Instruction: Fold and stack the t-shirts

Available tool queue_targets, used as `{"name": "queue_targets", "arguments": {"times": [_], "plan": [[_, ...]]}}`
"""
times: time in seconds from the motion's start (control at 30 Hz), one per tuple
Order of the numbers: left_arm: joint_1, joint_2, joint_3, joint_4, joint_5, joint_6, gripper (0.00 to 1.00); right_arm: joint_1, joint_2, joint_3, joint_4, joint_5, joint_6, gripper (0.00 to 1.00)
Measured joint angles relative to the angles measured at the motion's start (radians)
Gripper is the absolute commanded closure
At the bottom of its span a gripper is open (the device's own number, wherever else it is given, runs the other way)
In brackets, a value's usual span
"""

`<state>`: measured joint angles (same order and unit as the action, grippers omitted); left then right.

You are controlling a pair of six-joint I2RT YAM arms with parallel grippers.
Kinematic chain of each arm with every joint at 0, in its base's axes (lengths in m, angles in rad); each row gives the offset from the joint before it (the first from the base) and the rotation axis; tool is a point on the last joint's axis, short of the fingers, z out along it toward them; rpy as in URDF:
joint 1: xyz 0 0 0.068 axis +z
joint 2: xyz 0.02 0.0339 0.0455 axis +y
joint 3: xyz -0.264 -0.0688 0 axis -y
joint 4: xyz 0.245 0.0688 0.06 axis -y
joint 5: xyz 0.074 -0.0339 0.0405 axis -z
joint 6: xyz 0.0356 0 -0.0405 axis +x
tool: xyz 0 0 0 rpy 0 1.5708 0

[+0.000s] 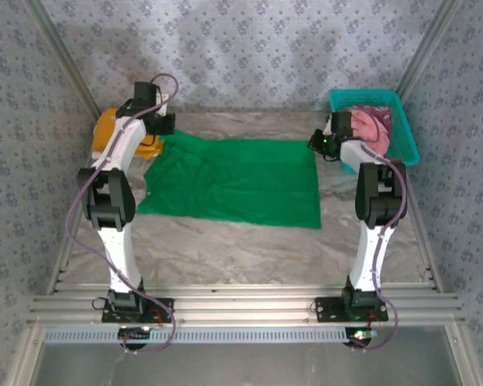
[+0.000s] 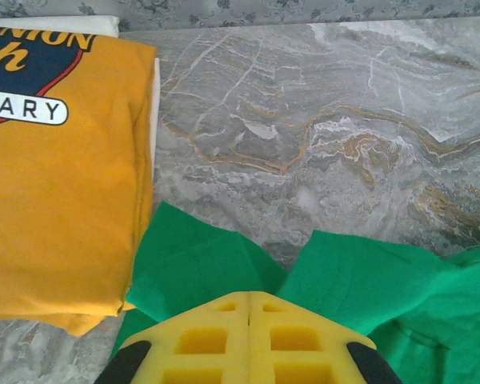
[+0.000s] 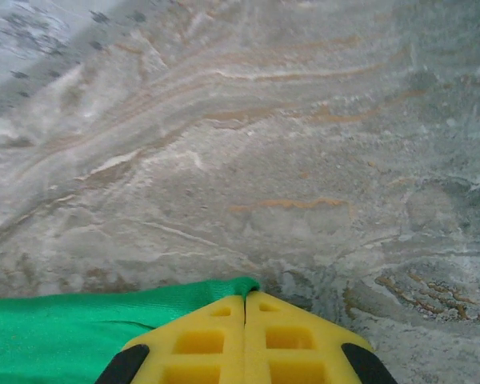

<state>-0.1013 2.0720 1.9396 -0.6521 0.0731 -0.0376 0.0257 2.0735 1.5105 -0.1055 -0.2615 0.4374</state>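
A bright green t-shirt [image 1: 233,181] lies spread across the middle of the marble table. At its far left corner my left gripper [image 1: 163,129] is shut on the cloth. In the left wrist view the green t-shirt [image 2: 200,264] puckers up around the closed yellow tips of that gripper [image 2: 249,294]. My right gripper [image 1: 318,143] is shut on the far right corner, where the green edge [image 3: 80,328] curls at the closed tips [image 3: 246,296]. A folded yellow-orange t-shirt [image 2: 56,200] with dark print lies just left of the left gripper. A pink t-shirt [image 1: 374,125] sits in the basket.
The teal plastic basket [image 1: 402,133] stands at the back right corner, right behind the right arm. Something white [image 2: 64,24] lies under the yellow-orange t-shirt. Patterned walls close in the table on three sides. Bare marble [image 1: 241,245] runs between the green t-shirt and the arm bases.
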Motion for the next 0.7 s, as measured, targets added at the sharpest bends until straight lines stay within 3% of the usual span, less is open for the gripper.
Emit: {"name": "queue_targets", "arguments": {"times": [0.7], "plan": [[-0.024,-0.305,-0.443,0.158,-0.102,-0.042,1.00,-0.008,-0.190,-0.343,0.180,-0.082,-0.001,1.00]]}}
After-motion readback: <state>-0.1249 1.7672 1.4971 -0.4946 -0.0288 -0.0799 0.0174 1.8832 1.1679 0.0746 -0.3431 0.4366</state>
